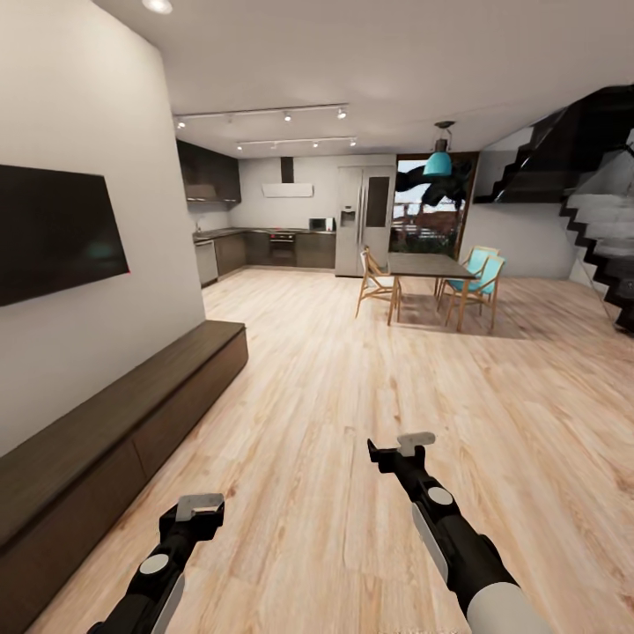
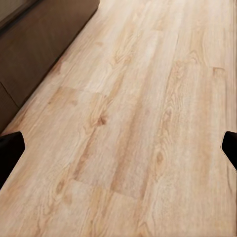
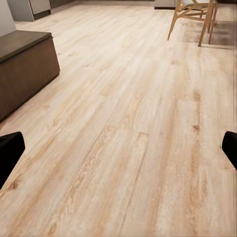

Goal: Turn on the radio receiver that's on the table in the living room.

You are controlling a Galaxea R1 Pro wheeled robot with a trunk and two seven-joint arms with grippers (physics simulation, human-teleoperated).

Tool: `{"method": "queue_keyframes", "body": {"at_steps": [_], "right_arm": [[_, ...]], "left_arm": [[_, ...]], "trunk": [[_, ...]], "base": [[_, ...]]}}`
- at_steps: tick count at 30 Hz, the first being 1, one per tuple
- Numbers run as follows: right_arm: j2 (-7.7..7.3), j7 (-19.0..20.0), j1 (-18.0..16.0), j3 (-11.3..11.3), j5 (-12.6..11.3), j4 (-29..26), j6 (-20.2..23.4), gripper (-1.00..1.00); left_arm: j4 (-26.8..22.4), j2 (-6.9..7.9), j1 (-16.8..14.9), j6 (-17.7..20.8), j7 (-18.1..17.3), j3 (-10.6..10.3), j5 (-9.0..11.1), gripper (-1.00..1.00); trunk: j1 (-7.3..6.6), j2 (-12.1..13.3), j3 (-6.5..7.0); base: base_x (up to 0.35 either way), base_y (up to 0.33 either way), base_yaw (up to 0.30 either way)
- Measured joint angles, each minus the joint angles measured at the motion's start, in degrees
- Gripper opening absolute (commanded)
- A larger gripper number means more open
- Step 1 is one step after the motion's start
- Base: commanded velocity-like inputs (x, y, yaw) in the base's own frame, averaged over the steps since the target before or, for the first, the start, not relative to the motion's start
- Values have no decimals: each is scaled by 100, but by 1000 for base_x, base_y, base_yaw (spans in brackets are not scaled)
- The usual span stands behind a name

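- Facing open wood floor point(image 1: 352, 396); dark low cabinet point(image 1: 114, 423) and wall screen point(image 1: 53, 231) at left, dining table point(image 1: 427, 264) with chairs and kitchen far at upper centre, stairs point(image 1: 599, 238) upper right.
- Hanging low in frame, left end effector point(image 1: 199, 508) and right end effector point(image 1: 403, 447), both spread wide, empty, above floor.
- Radio receiver nowhere in frame.
- Chair legs point(image 3: 190, 19) in right wrist view.

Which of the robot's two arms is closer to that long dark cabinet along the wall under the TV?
Left. The left end effector hangs over the floor just beside the low dark cabinet; the right end effector is farther out over the open wood floor.
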Motion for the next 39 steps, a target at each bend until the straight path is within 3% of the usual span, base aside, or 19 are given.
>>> {"method": "queue_keyframes", "body": {"at_steps": [39], "right_arm": [[0,0,0,0,7,0,-2,100]], "left_arm": [[11,0,0,6,-9,0,4,100]], "trunk": [[0,0,0]], "base": [[0,0,-187]]}}
